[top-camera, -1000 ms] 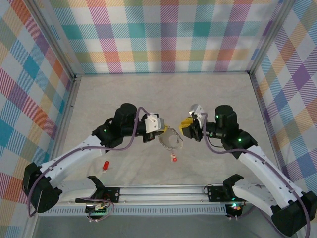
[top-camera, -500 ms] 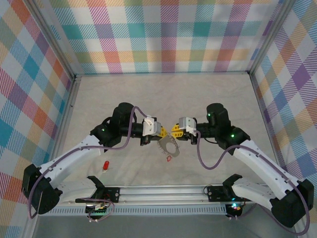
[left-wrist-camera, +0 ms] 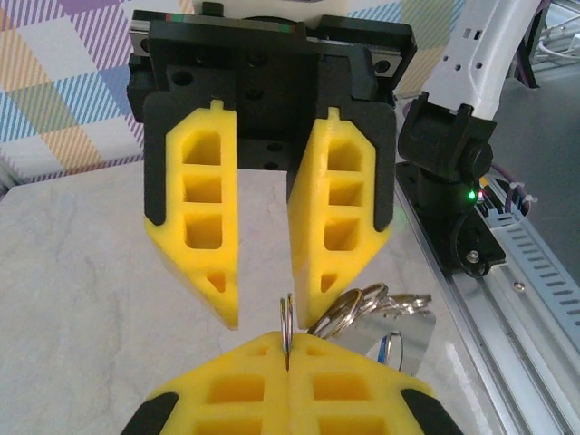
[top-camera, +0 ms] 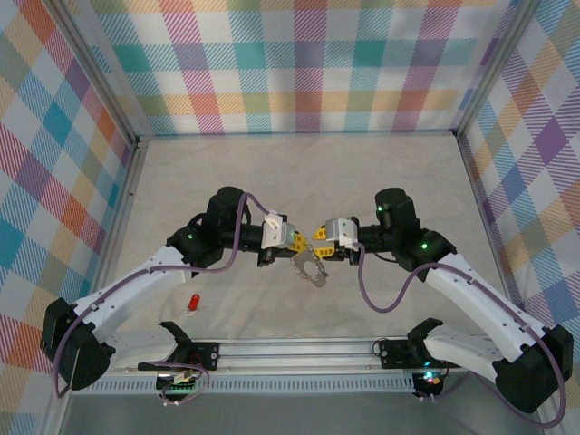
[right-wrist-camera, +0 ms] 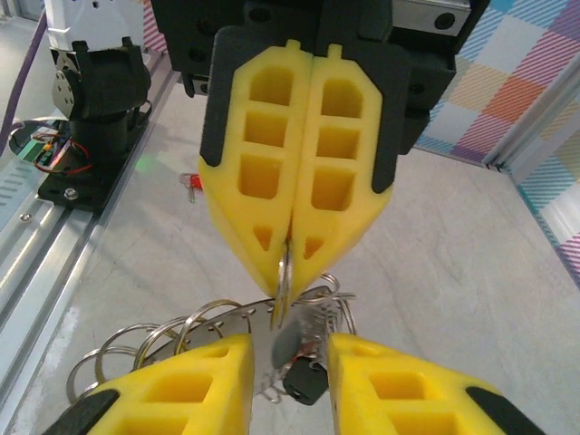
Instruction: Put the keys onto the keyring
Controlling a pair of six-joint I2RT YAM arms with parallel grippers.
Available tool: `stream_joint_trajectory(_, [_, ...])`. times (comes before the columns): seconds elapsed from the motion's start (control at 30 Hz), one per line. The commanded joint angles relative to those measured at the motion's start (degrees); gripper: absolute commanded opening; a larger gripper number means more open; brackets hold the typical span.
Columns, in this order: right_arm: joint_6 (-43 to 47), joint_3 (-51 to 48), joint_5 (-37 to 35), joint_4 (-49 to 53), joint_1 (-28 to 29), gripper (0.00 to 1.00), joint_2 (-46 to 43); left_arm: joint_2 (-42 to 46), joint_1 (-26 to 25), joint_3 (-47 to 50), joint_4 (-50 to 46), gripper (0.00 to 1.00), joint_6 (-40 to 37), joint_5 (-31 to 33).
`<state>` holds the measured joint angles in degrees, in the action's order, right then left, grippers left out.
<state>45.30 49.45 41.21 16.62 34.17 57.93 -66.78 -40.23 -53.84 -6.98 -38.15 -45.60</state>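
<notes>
status: over the last second the right gripper (top-camera: 319,246) has swung in from a short way off and now sits tip to tip with the left gripper (top-camera: 296,244). the red key that dangled under the keyring (top-camera: 313,269) a second ago no longer shows in the top view.

hand state: left fingers are pressed together, pinching a thin ring of the keyring edge-on. right fingers are spread, one on each side of that ring, not touching it.

location: the keyring hangs between the tips, above the table (top-camera: 390,172), with a black key head (right-wrist-camera: 304,381) in the bunch. one red key (top-camera: 192,302) lies loose near the left arm.

judgement: i read this as a regrip. the loose key is not yet threaded.
</notes>
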Motion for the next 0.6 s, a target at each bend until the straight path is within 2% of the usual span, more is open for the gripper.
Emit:
stream_joint_trajectory(0.0, [0.4, -1.0, 2.21, -1.29, 1.03, 0.27, -0.78, -0.41, 0.69, -1.01, 4.42, 0.0, 1.36, -2.05])
stream_joint_trajectory(0.2, [-3.49, -1.81, 1.44, -8.21, 2.2, 0.21, 0.46, -0.87, 0.6, -0.32, 6.76, 0.0, 2.95, -2.29])
stream_joint_trajectory(0.47, [-6.44, -3.59, -1.54, -11.47, 2.48, 0.16, 0.69, -0.14, 0.71, 1.46, 11.2, 0.0, 5.93, -2.74])
stream_joint_trajectory(0.57, [-8.44, -4.39, -2.18, -12.81, 2.43, 0.11, 0.63, -0.4, 0.7, 2.0, 12.58, 0.0, 6.64, -2.75])
